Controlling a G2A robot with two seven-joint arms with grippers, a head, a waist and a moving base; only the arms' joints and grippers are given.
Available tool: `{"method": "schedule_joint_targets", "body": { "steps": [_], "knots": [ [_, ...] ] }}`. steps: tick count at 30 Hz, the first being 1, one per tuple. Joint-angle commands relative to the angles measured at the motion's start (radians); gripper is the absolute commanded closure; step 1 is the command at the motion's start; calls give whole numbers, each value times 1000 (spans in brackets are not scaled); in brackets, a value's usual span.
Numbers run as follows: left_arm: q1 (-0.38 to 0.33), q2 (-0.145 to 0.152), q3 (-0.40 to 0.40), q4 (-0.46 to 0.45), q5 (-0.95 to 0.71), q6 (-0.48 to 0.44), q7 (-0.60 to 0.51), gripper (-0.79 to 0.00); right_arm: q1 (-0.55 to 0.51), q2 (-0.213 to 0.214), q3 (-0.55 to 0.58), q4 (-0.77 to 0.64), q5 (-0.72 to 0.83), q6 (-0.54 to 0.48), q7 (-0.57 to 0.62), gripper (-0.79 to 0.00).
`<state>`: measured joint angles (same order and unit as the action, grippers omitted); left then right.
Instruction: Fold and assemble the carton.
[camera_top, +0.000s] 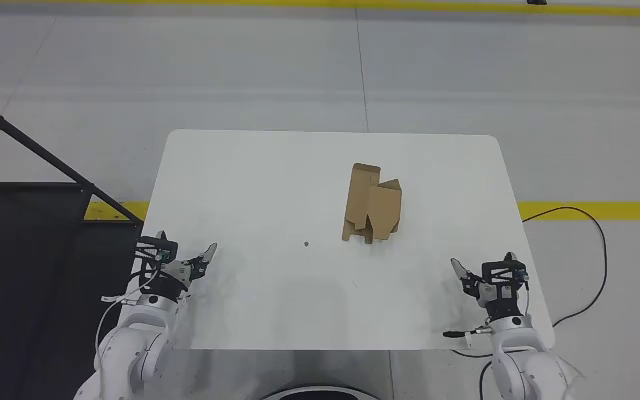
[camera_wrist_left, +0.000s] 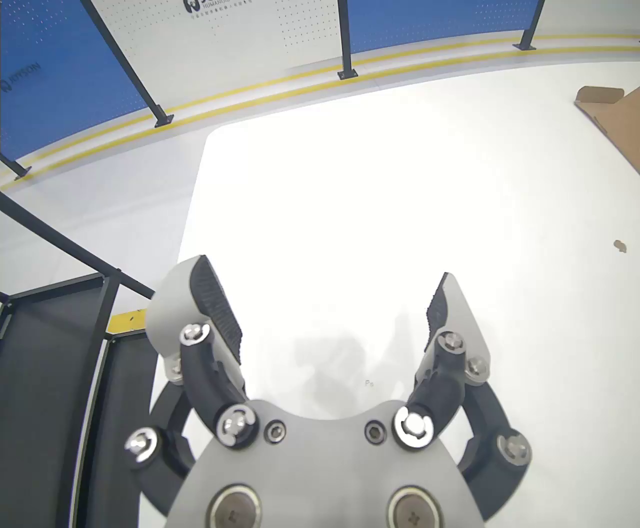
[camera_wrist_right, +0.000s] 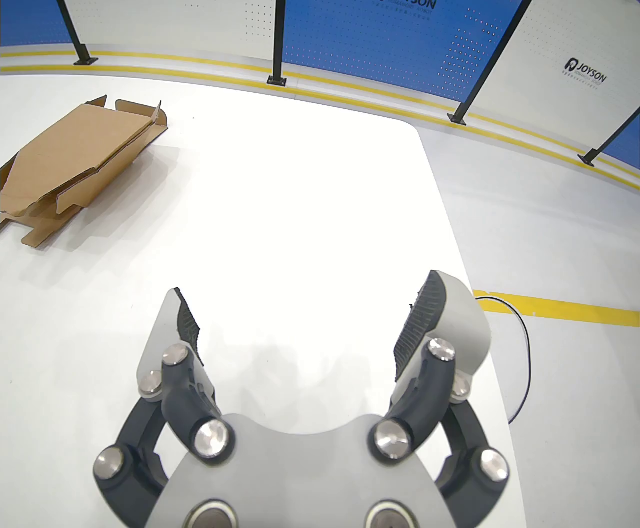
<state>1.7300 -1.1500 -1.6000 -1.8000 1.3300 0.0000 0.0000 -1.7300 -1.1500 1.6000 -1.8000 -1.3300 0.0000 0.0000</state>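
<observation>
Gaping wide, left tool (camera_top: 186, 248) and right tool (camera_top: 487, 268) sit well apart from carton (camera_top: 372, 203).

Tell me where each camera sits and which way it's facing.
Top view: above the arms, looking down at the table and carton; both arms show, left gripper and right gripper at the table's robot-side corners.
Left wrist view: on the left wrist, facing across the table; its own open gripper shows.
Right wrist view: on the right wrist, facing across the table; its own open gripper shows.
Shared: all three see the table and carton.
</observation>
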Motion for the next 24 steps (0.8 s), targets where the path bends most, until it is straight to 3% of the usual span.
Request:
{"method": "schedule_joint_targets", "body": {
  "steps": [1,14,16,24],
  "knots": [
    [0,0,0,0,0,0,0,-785,0,0,0,0,0,0,0,-785],
    [0,0,0,0,0,0,0,-785,0,0,0,0,0,0,0,-785],
    [5,0,4,-11,-23,-42,-7,-785,1,0,-2,-1,1,-5,0,-785],
    [15,5,-43,-27,-131,-204,-2,-785,25,9,25,-42,49,-211,54,-785]
  ]
}}
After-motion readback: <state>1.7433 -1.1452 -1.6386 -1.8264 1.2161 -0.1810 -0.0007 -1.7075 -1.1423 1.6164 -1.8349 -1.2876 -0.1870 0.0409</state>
